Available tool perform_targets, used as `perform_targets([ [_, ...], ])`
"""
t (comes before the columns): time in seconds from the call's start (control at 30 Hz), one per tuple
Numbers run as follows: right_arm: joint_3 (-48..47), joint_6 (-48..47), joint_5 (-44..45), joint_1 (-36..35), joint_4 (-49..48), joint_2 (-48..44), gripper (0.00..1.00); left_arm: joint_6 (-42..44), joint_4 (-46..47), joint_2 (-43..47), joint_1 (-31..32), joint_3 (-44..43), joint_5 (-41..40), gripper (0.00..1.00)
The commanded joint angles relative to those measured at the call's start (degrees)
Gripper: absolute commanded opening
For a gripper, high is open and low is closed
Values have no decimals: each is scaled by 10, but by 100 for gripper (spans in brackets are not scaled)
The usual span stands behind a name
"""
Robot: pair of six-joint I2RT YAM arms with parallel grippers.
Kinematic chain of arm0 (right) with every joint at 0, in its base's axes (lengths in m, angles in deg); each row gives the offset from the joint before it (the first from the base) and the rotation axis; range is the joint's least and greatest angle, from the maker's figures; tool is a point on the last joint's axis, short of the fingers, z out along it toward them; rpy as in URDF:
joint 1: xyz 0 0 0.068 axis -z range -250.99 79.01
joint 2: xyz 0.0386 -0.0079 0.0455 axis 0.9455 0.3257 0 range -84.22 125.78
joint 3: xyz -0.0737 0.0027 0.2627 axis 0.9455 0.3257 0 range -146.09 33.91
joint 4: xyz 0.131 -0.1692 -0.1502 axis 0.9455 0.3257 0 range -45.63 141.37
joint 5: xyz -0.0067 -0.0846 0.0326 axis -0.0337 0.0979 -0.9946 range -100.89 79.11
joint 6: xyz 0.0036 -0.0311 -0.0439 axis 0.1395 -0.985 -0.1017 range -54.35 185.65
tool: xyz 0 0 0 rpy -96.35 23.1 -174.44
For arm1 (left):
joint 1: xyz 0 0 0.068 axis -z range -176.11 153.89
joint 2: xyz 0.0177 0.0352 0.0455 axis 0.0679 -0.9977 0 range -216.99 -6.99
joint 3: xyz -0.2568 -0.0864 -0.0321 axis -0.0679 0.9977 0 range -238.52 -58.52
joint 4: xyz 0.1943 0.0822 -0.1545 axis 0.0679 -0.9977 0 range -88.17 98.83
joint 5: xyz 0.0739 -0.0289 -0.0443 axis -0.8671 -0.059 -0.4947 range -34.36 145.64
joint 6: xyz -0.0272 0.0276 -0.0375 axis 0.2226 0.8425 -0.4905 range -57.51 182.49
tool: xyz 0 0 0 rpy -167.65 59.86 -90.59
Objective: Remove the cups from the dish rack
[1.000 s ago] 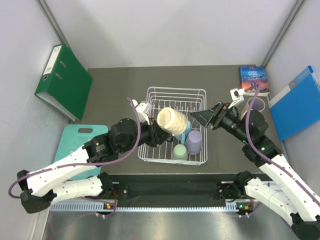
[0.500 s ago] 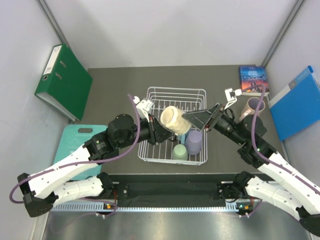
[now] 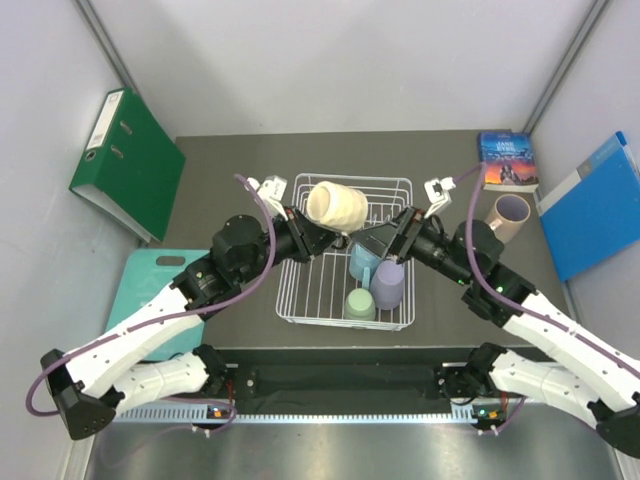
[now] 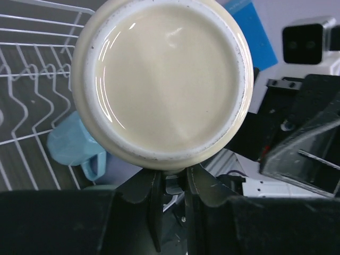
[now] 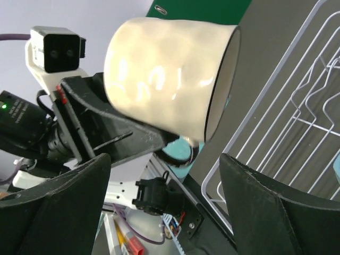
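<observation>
Left fingers (image 4: 153,197) were nearly closed, pinching the cream cup (image 4: 162,79) at its lower side; handle or wall, couldn't tell. Cup lay on its side, in the air over the far end of the dish rack (image 3: 300,300). Right fingers (image 5: 58,212) were spread wide, empty, near it. Glazed ceramic, so probably stiff, slick, chippable, moderately heavy; handle or rim-wall pinch looked safest. Light blue cup (image 3: 362,262), sage green cup (image 3: 359,303) and lavender cup (image 3: 389,284) sat in the rack.

You've got five cups (cream (image 3: 335,205), blue (image 3: 362,260), lavender (image 3: 388,283), green (image 3: 359,303), pink (image 3: 510,213)), one dish rack (image 3: 312,288), one book (image 3: 507,160), one green binder (image 3: 130,160), one blue folder (image 3: 590,205), one teal board (image 3: 142,280).
</observation>
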Motion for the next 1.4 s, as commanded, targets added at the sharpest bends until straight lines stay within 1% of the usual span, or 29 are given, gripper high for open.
perform_targets([
  [0.0,-56,-28,-32,-9,-50,38,83,-51,167,-3,1,12,88,0],
  [0.13,-83,-47,-34,-8,-54,69,83,-80,188,-5,1,24,124,0],
  [0.27,-93,-59,-30,-8,-64,71,83,-84,176,18,1,37,129,0],
  [0.33,-92,-60,-49,-8,-79,76,80,-83,170,27,1,45,136,0],
  [0.43,-85,-48,-77,-8,-105,84,37,-87,168,42,1,56,140,0],
  [0.47,-78,-41,-80,-8,-109,85,11,-88,169,42,1,58,140,0],
  [0.5,-74,-39,-82,-8,-111,83,4,-92,169,43,1,62,141,0],
  [0.53,-72,-38,-87,-8,-112,82,0,-93,171,41,1,63,144,0],
  [0.67,-60,-36,-100,-8,-122,75,0,-100,166,26,1,65,162,0],
  [0.7,-58,-35,-99,-8,-124,70,0,-99,154,24,1,61,158,0],
  [0.73,-55,-34,-96,-8,-125,61,0,-96,120,15,1,57,153,2],
  [0.77,-51,-36,-90,-8,-124,55,0,-92,107,13,1,54,149,16],
  [0.8,-50,-40,-81,-8,-111,47,0,-84,92,11,1,49,137,28],
  [0.83,-51,-43,-54,-8,-97,32,0,-79,73,12,1,46,128,40],
  [0.87,-57,-56,-39,-8,-81,24,0,-77,49,15,1,45,117,57],
  [0.9,-63,-66,-24,-8,-36,18,0,-71,36,17,1,41,90,77],
  [0.93,-71,-78,9,-8,-15,6,0,-69,23,26,1,39,76,83],
  [1.0,-92,-101,35,-8,38,-3,0,-64,-8,35,0,35,43,93],
  [1.07,-113,-122,73,-8,67,-18,0,-61,-28,49,0,35,-1,98],
  [1.1,-123,-130,108,-8,106,-24,0,-63,-37,57,0,35,-15,99],
  [1.13,-146,-136,128,-8,129,-24,0,-65,-44,61,0,35,-44,99],
  [1.17,-159,-149,152,-8,154,-24,0,-69,-59,64,0,36,-56,99],
  [1.2,-176,-158,216,-8,186,-17,0,-74,-68,69,0,36,-70,99],
  [1.23,-218,-164,255,-8,265,-7,0,-80,-79,69,0,35,-101,99],
  [1.27,-245,-171,296,-8,325,7,0,-87,-91,70,0,33,-110,99],
  [1.3,-271,-171,377,-8,376,43,0,-90,-115,67,0,30,-122,99],
  [1.33,-315,-173,417,-8,470,60,0,-94,-130,64,0,28,-131,99],
  [1.37,-329,-167,454,-8,506,76,0,-99,-144,60,0,21,-147,98],
])
